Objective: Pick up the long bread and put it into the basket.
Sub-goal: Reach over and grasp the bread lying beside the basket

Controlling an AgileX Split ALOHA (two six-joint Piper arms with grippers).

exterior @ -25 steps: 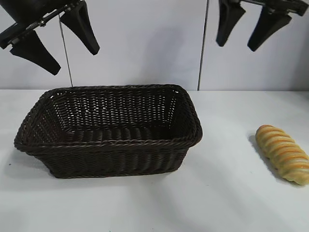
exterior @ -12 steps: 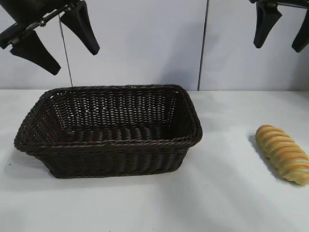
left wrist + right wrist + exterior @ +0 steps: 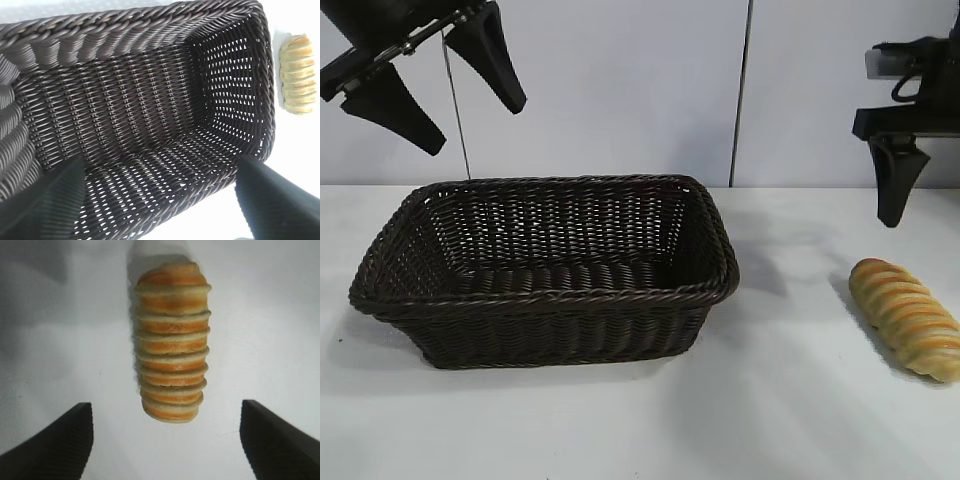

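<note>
So the big change here is the right end effector (image 3: pixel 925 195): a second ago it was hanging way up near the top of the exterior view, more toward the middle, and now it has dropped down and slid over so it sits right above the long bread (image 3: pixel 907 317), not touching it yet. From the right wrist view the fingers (image 3: pixel 55 442) are spread wide, with the loaf between them and a gap on each side, pinching nothing. The bread itself hasn't budged, it's lying on the white tabletop (image 3: pixel 790 400) off to the right of the basket (image 3: pixel 545 290), well apart from it. The basket has nothing in it that I can see. The left end effector (image 3: pixel 430 85) hasn't moved at all, it's parked high over the basket's left end, fingers spread, holding nothing. My read is that this is the approach before the grab: it needs to come down further so the fingers straddle the loaf, then close. Lineup looks decent, the loaf runs lengthwise between the fingers, so they'd squeeze across its narrow width
</note>
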